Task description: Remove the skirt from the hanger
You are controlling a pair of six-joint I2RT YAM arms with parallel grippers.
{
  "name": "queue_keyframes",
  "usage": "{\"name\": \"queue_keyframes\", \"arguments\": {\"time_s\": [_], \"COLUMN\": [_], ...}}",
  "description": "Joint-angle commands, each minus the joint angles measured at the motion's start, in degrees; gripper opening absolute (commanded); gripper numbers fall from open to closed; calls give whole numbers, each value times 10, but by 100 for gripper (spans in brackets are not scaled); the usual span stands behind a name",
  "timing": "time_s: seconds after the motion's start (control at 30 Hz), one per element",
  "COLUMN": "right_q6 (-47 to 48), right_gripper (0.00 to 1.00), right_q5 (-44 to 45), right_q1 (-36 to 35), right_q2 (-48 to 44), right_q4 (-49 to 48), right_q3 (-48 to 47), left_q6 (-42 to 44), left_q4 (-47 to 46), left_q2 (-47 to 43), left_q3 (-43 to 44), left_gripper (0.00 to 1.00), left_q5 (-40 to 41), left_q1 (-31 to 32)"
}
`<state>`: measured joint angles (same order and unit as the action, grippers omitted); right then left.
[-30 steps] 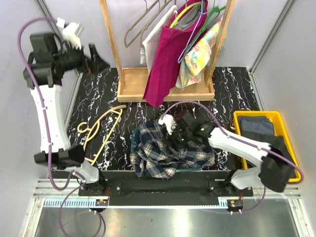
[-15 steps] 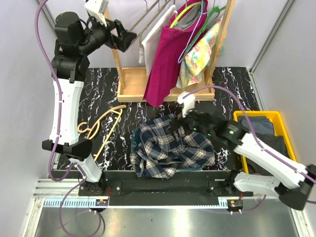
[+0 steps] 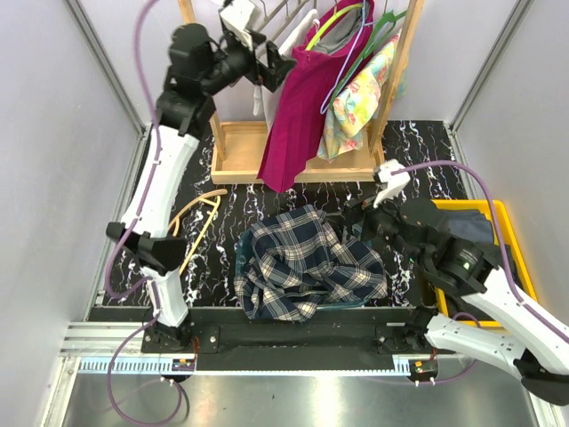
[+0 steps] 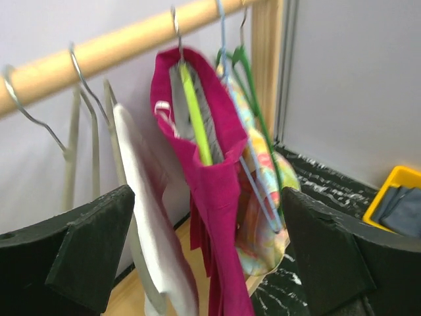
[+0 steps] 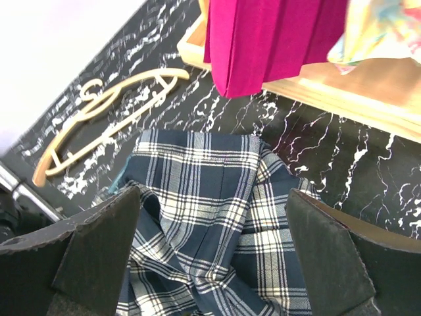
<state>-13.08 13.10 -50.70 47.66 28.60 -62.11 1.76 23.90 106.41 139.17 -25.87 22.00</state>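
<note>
A magenta skirt hangs on a lime-green hanger from the wooden rack's rail; it also shows in the left wrist view with its hanger. My left gripper is raised at the rack, open and empty, just in front of the skirt and a white garment. My right gripper is open and empty, hovering over a blue plaid garment that lies crumpled on the table.
A floral garment hangs right of the skirt, with bare wire hangers left of the white one. A wooden hanger lies on the black marbled table. The rack's wooden base stands at the back. A yellow bin with dark clothes is at the right.
My left arm swung from the far left up and right to the rack. My right gripper lifted off the plaid garment and drew back to the right, leaving it on the table.
</note>
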Motion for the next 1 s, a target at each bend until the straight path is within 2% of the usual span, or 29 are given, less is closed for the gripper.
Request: {"name": "queue_keyframes", "arguments": {"time_s": [0.0, 0.27, 0.6, 0.97], "right_q6": [-39, -67, -68, -74], "right_gripper": [100, 100, 100, 100], "right_q5": [42, 55, 25, 1], "right_q1": [-5, -4, -5, -4], "right_q2": [-36, -76, -46, -20], "right_q4": [-4, 27, 21, 8], "right_q3": [12, 30, 23, 20], "left_q6": [32, 23, 30, 4], "left_q4": [-25, -43, -53, -88], "left_q2": [39, 76, 12, -12], "left_q3": [25, 38, -5, 14], "left_gripper": [99, 99, 99, 99], "left_q5": [68, 92, 77, 68], "left_q1": [9, 10, 9, -21]}}
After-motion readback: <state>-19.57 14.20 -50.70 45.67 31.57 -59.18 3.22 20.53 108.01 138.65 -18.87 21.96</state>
